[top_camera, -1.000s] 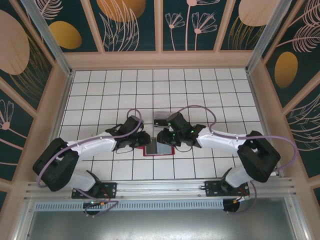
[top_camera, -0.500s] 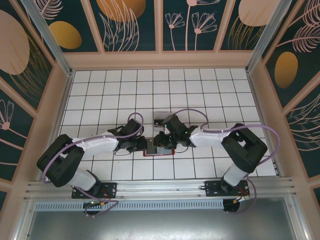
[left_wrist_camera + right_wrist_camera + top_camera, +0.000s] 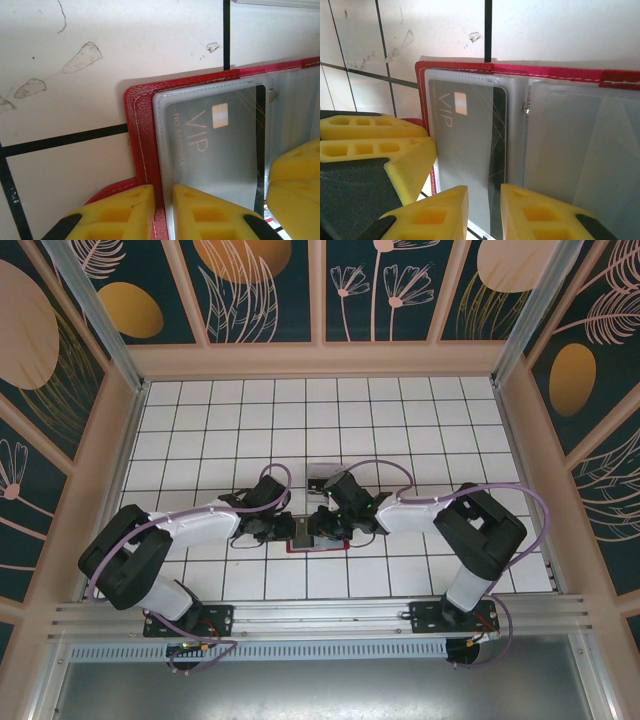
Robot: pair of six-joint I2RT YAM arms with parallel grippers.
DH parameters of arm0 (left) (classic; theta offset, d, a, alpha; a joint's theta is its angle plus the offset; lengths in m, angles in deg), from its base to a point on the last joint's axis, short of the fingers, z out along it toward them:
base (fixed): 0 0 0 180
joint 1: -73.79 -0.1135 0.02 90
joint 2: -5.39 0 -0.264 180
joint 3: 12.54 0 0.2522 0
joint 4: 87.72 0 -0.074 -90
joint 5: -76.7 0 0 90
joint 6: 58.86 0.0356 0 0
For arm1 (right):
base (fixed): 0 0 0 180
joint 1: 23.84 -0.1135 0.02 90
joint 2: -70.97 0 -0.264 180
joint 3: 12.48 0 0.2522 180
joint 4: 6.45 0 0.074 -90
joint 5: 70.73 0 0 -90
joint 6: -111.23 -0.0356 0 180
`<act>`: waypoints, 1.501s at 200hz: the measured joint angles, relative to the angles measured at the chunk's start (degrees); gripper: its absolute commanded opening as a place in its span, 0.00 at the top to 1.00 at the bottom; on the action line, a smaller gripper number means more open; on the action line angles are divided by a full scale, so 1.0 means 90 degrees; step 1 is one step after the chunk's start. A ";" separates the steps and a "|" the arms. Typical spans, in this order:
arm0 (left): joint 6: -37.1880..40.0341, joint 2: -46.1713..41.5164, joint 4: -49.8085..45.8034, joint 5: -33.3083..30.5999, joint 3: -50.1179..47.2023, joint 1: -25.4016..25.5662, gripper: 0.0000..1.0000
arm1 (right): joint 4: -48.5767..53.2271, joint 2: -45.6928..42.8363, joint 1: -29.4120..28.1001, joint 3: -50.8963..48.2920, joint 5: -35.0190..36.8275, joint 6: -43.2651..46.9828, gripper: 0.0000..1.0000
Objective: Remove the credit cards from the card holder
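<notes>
Holder [image 3: 318,547] lies open and flat on the table [image 3: 400,420], low centre of the top view, between both wrists. One card [image 3: 215,145] is showing: dark grey with "VIP" print, tucked in a clear sleeve [image 3: 160,150] on the page nearest the red outer edge. The next sleeve over looks empty, and I can't tell if more cards sit behind. Left gripper [image 3: 163,192] is narrow, pinched on the holder's red border at the bottom of the left wrist frame; I read it as the anchor. Right gripper [image 3: 484,192] has a narrow gap straddling the card's lower edge at the bottom of the right wrist frame. I can't tell whether it has bite on the card or only on the film. My read on handling: the card is light, stiff and glossy, so slippery under the pads and prone to cling to the sleeve. The sleeve is floppy and will drag along. The holder is light and soft, so it will lift or slide unless pinned. I'd grip the card's exposed edge, flat faces between the pads, and pull straight out along the pocket with no twist. The risk is pinching film with the card.
</notes>
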 measured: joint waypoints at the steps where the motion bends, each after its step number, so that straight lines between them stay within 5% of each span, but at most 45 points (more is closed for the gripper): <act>1: 0.0002 0.0000 0.0000 0.0002 0.0000 0.0000 0.80 | 0.0005 0.0000 -0.0002 0.0000 0.0002 0.0000 0.76; 130: 0.0007 0.0029 -0.0027 0.0036 0.0029 0.0000 0.81 | -0.0136 0.0163 -0.0002 -0.0002 -0.0075 0.0141 0.77; 300: 0.0005 0.0041 -0.0017 0.0080 0.0034 -0.0012 0.81 | -0.1836 0.0090 0.0075 -0.0884 -0.0571 -0.0495 0.87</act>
